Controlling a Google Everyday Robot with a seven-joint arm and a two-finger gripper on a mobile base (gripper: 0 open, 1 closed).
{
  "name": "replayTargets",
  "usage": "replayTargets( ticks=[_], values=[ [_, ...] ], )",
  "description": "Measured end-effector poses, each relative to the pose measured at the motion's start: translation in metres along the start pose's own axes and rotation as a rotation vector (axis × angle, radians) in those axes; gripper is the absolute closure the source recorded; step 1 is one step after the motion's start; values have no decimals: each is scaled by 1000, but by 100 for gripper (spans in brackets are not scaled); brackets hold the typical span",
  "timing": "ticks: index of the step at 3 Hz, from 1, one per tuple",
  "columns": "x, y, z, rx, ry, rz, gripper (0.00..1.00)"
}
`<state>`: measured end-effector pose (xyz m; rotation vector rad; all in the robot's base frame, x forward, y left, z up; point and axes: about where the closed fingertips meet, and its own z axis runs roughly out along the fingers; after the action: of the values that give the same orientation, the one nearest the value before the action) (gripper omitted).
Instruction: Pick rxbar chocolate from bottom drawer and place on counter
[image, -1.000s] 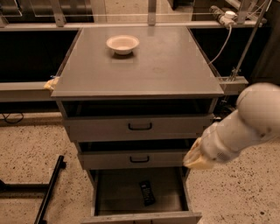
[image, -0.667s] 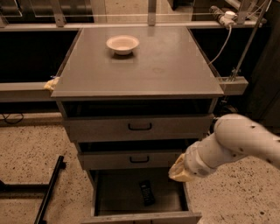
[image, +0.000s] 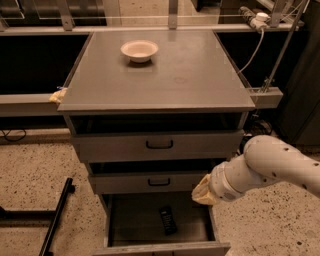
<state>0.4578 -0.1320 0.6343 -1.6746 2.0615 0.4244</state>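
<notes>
Reach-in step, I'd say: the rxbar chocolate (image: 168, 220) lies flat in the open bottom drawer (image: 131, 222), the end effector (image: 202, 190) hovers near its 2 o'clock, not holding it (can't tell how open), so next it has to dip toward 8 o'clock onto the bar.

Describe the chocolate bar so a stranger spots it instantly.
Look in the open bottom drawer of the grey cabinet, where the gripper hovers at the right side. The rxbar chocolate lies on its floor: the only thing inside, small, flat, black.

one cam, high, front-on, looks down at counter (image: 200, 75); pincer (image: 201, 191) lower right
</notes>
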Motion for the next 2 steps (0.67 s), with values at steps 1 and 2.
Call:
replayTargets(
  ticks=[1,2],
  values=[
    [27,-13,36,39,-26,-70,100],
    [46,-53,93,72,-91,-189,100]
  ],
)
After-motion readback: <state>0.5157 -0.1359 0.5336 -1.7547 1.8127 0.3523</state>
